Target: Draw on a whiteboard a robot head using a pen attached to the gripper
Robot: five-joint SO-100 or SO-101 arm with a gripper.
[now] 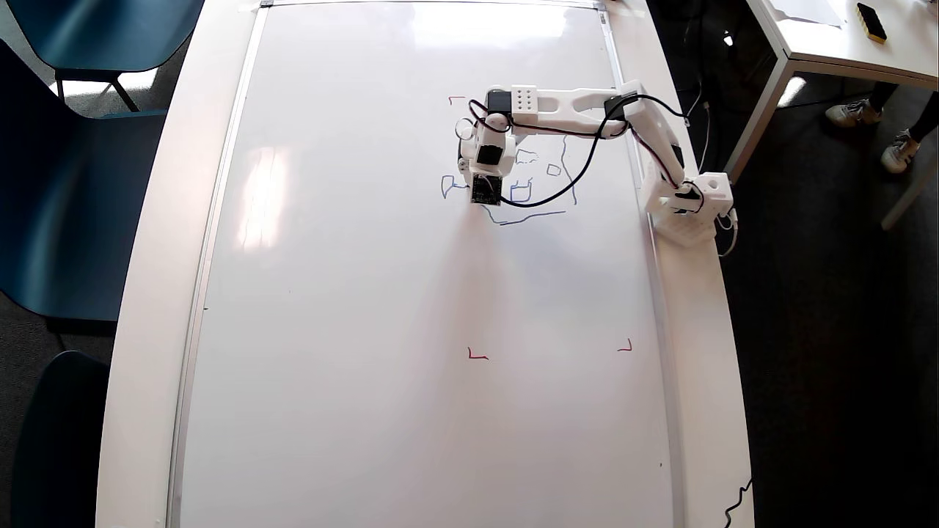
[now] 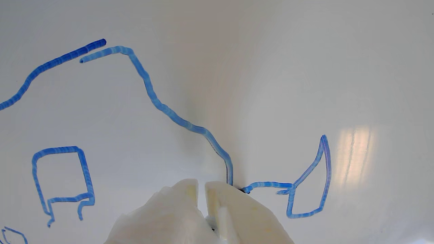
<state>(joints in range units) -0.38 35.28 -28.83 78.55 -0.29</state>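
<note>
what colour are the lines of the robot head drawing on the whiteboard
Blue. The robot head lines show best in the wrist view, against the white whiteboard.

My gripper (image 2: 200,189) is creamy white plastic against the glossy white whiteboard (image 1: 352,330), which has a thin silver frame and small red corner marks (image 1: 477,356). The robot head (image 2: 152,98) is drawn in blue line with paler cross-streaks. My arm (image 1: 579,103) is white with black servos and black cables (image 1: 579,172). The tabletop (image 1: 158,242) rim is white.

Pen (image 2: 242,190) mostly hidden by end effector (image 2: 201,184).
</note>
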